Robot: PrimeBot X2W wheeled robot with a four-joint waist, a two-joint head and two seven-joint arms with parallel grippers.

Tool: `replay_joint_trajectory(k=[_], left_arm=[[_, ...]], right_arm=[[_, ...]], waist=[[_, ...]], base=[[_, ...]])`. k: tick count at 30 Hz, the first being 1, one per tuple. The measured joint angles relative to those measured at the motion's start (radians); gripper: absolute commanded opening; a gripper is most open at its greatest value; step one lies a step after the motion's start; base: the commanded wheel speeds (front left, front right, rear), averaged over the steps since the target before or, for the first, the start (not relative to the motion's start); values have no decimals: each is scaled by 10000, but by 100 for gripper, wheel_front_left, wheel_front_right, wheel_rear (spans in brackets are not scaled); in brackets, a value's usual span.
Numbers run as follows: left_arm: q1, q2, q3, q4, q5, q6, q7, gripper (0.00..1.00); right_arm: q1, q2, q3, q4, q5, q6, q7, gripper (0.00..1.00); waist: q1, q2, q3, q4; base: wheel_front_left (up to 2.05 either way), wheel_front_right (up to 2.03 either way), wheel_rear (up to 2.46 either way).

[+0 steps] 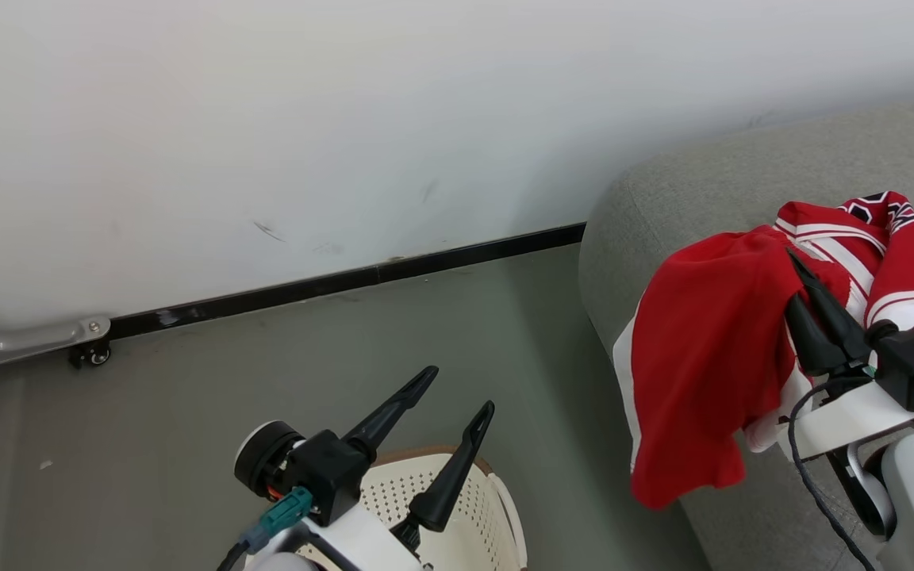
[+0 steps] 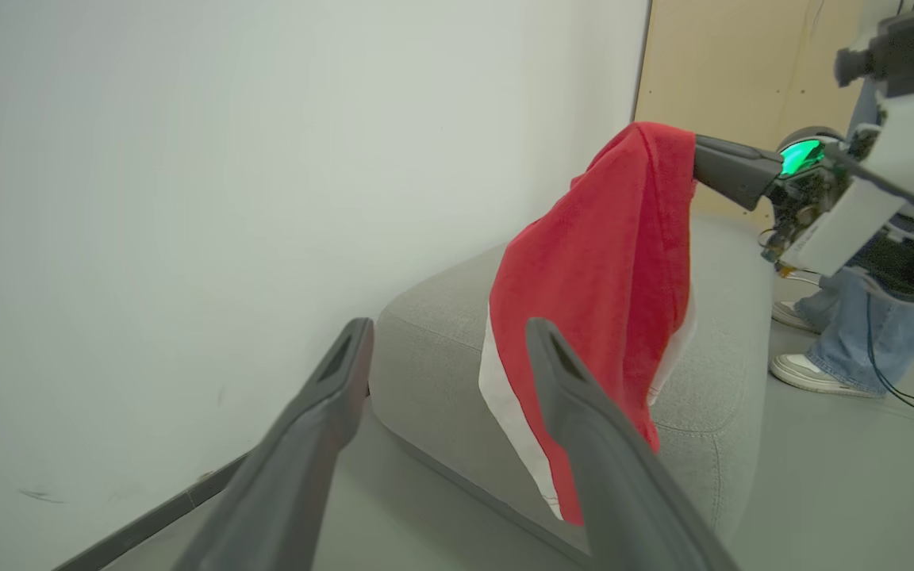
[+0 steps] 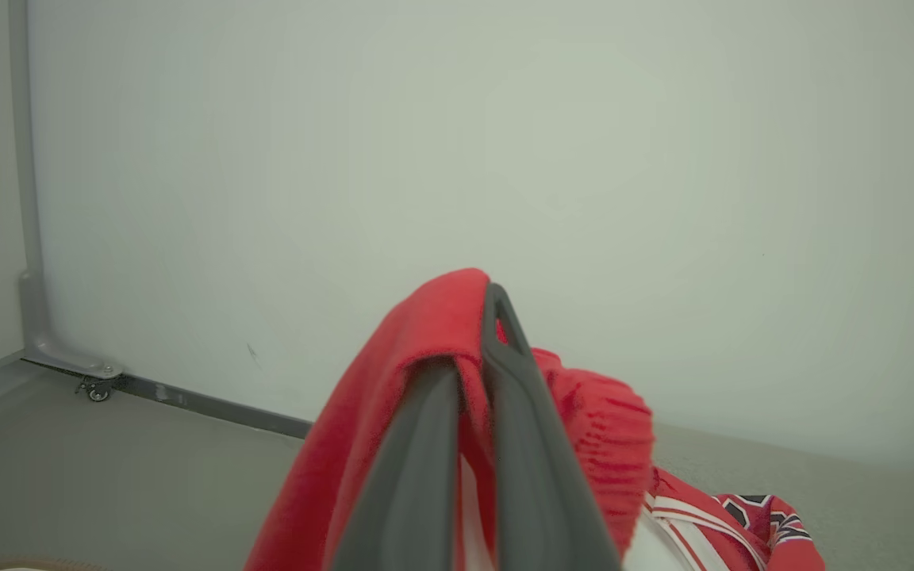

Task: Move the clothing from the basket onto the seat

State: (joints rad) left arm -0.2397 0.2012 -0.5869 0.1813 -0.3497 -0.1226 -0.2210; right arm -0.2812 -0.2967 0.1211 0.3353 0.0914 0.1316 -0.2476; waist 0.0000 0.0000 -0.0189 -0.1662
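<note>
Left gripper (image 1: 462, 387) up close, hanging just above the basket (image 1: 505, 507), jaws spread wide with nothing between them. It's released and still moving, I'd say, so it's ready to dip in. How much clothing the basket holds I can't tell, since just a corner of it shows.

Over on the other side, the right gripper (image 1: 789, 276) is clenched on the red garment (image 1: 703, 349), pinching a fold near its top so the rest drapes down like a flag. That makes sense: carry the cloth by one edge and it hangs free rather than dragging.

Trouble is where it hangs. The garment sits over the rounded end of the seat (image 1: 663, 198), with its white side panel and lower hem dangling past the edge toward the floor (image 1: 266, 396). Let go here and I reckon it could slide off. Carrying it further in over the cushion looks like the call before opening.

Just behind that gripper, a striped piece (image 1: 901, 262) of the same kit lies bunched on the seat. So that's one piece down and one in the air.

A person's legs (image 2: 854, 333) stand beyond the seat's far end, well apart from the left gripper.
</note>
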Motion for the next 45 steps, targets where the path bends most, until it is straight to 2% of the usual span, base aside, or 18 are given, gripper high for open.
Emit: replay_joint_trajectory(k=[16, 28, 39, 45], left_arm=[[12, -33, -815, -211, -176, -10, -40, 100], [12, -15, -1204, -240, -253, -12, -96, 100], [8, 13, -1304, -284, -253, -12, -121, 100], [-37, 67, -1271, -387, -253, -12, -127, 100]], right_arm=[[732, -153, -1074, -1043, -303, 0, 293, 0], [1171, -27, -1346, -1685, -301, 0, 548, 0], [1091, -63, -1369, -1749, -98, 0, 823, 0], [275, -336, -1415, -1388, 263, 0, 1162, 0]], waist=[[0, 0, 106, -718], [0, 0, 292, -1264], [0, 0, 633, -1490], [0, 0, 893, -1426]], base=[[0, 0, 0], [0, 0, 0], [0, 0, 0], [0, 0, 0]])
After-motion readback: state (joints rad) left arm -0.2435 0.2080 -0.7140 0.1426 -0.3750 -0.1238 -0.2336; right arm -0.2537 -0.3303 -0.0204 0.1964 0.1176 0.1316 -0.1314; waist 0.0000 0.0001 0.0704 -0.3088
